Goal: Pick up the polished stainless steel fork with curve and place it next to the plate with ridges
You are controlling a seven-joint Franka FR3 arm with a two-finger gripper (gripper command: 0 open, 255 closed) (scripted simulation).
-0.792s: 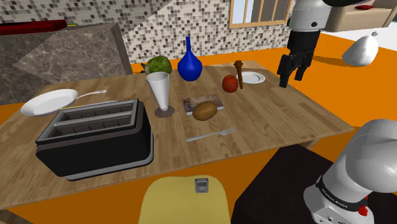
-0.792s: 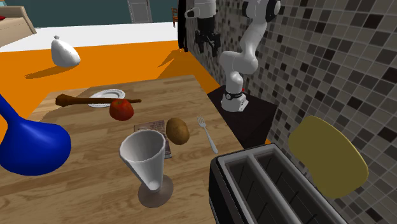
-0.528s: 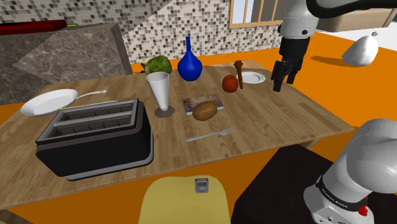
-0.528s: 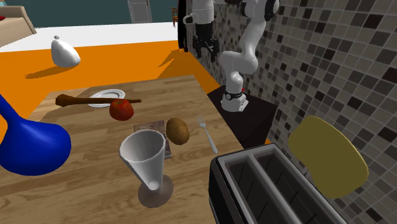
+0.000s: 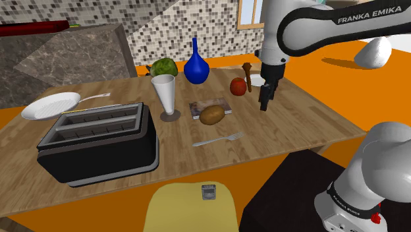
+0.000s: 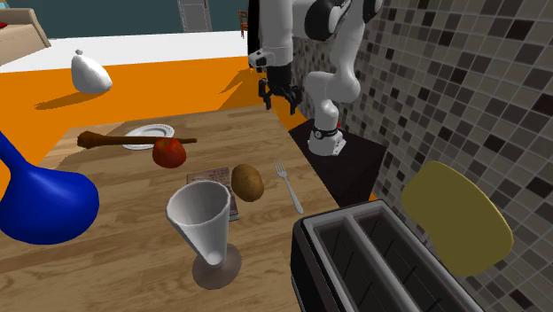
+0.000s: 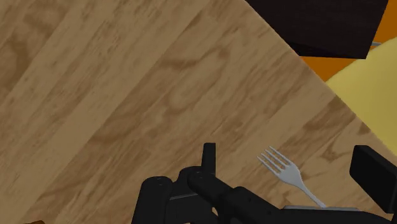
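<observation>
Zero steps done: fork (image 5: 219,139) lies flat on tabletop (image 5: 296,125), untouched, below end effector (image 5: 265,105) and apart from it. End effector empty, fingers spread wide, hovering above tabletop. Left: descend, grasp, lift, carry, set down.

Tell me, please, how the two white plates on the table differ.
The large plate is far wider than the small plate. The large plate lies beside the toaster at the shoulder view's left end of the table; the small plate lies by the apple at the other end. Both are white, round and flat on the table.
</observation>
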